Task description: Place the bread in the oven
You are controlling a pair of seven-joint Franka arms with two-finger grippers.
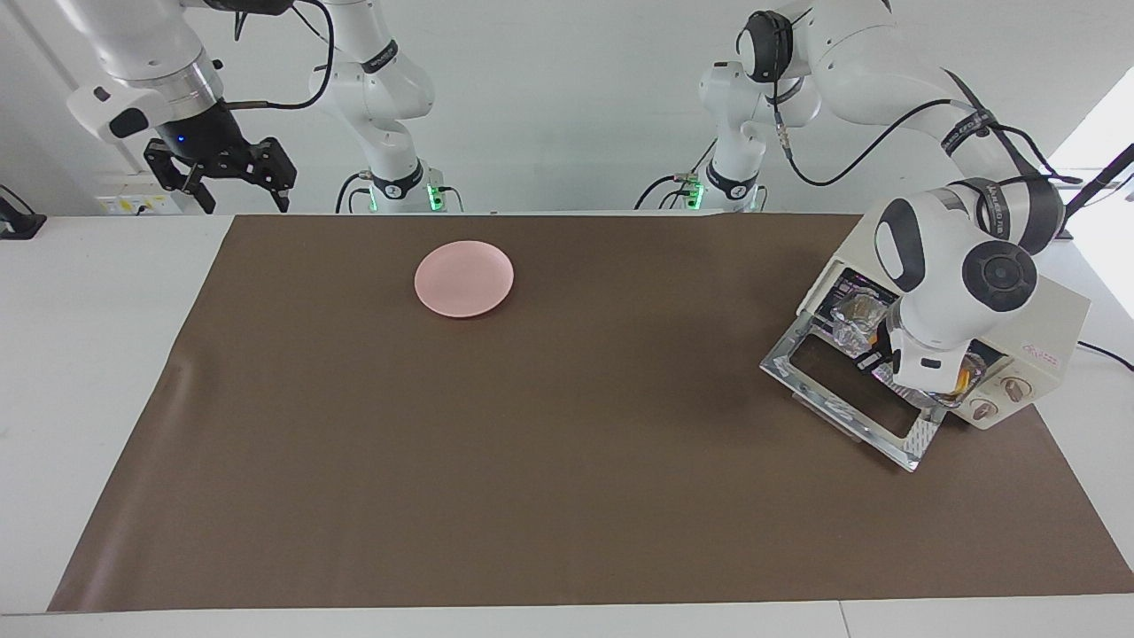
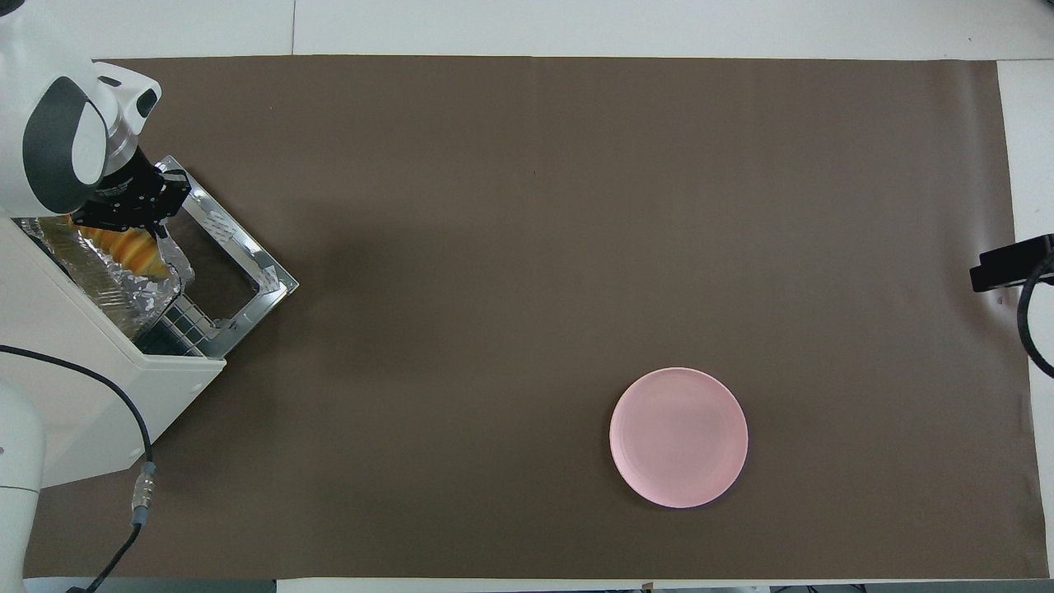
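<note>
Overhead view, bread point(image 2: 132, 251): golden-yellow ridged roll lying in the crinkled foil tray point(image 2: 156, 296), inside the mouth of the oven; partly hidden under the left tool.
Foil tray: silver, its edge reaching to the door opening.
Oven point(image 1: 1050, 332): cream-white box at the left arm's end of the worktop, turned at an angle; two round knobs on its front.
Oven door point(image 1: 850, 390): glass, dropped fully open, lying flat in front of the oven on the mat.
Left tool point(image 2: 136, 214): black, over the tray and the bread at the oven opening; whether its fingers are apart or clamped, and on what, I cannot tell, since the wrist hides them in the facing view.
Right tool point(image 1: 244, 190): up in the air above the corner of the worktop at the right arm's end, fingers spread apart, holding nothing; this arm waits.
Pink plate point(image 1: 464, 278): bare, on the mat, well apart from the oven, toward the right arm's end.
Brown mat point(image 1: 496, 461): covers most of the white worktop point(image 1: 97, 354).
</note>
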